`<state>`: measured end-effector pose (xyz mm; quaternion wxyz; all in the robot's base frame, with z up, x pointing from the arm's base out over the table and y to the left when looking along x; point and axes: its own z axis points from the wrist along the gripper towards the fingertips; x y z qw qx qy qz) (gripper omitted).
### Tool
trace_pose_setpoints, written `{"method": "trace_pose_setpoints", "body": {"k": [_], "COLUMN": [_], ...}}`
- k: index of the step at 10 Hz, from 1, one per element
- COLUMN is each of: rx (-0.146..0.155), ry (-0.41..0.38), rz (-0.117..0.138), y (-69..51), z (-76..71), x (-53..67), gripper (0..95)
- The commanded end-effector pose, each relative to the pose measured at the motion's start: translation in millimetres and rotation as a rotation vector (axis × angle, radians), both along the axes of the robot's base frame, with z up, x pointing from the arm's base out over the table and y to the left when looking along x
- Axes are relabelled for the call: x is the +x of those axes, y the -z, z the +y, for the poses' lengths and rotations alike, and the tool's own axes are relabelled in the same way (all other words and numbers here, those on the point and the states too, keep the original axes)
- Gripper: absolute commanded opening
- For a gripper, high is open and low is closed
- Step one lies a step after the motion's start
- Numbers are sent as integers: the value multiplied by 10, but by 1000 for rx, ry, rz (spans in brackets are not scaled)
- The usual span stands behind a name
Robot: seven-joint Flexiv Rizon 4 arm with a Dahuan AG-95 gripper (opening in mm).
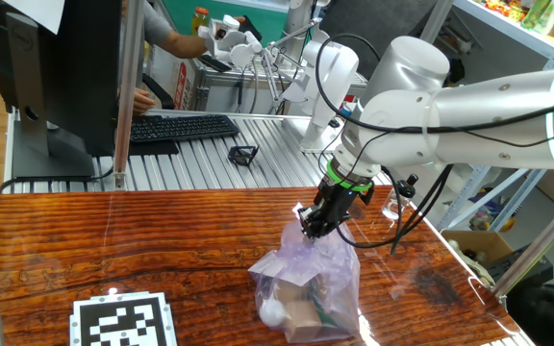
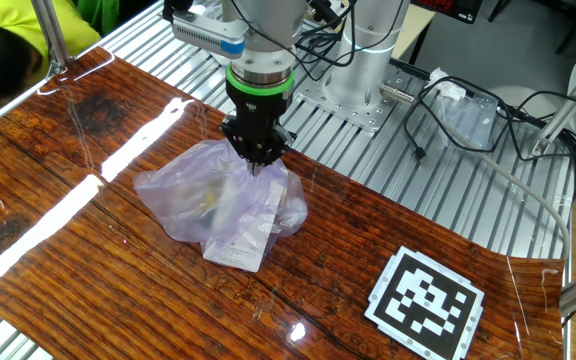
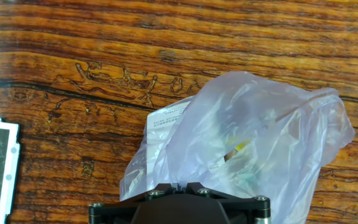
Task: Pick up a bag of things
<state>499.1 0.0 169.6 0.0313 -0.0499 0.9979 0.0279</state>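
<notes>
The bag of things (image 1: 306, 286) is a crinkly pale-lavender plastic bag on the wooden table, with a white ball and tan items showing through. It also shows in the other fixed view (image 2: 218, 200) and in the hand view (image 3: 253, 137), where a white paper tag (image 3: 163, 118) lies at its left. My gripper (image 1: 311, 229) comes down onto the bag's top, and its black fingers are pinched together on the gathered plastic. It also shows in the other fixed view (image 2: 257, 160). In the hand view only the gripper's black base shows at the bottom edge.
A black-and-white marker card (image 1: 123, 322) lies on the table near the bag, also seen in the other fixed view (image 2: 426, 300). A keyboard (image 1: 181, 127), a monitor and a person are behind the table. A second robot base (image 2: 363, 70) and cables stand on the ribbed metal surface.
</notes>
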Motion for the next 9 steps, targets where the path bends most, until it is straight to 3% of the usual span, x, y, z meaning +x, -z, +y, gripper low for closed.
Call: {"method": "trace_pose_setpoints", "body": {"k": [1,2,9], "rx": [2,1,1], "ry": [1,3,3], "rz": [3,3,3], "y": [0,0,0], "z": [1,1,1], "x": [2,2,2], "gripper": [0,190,190]}}
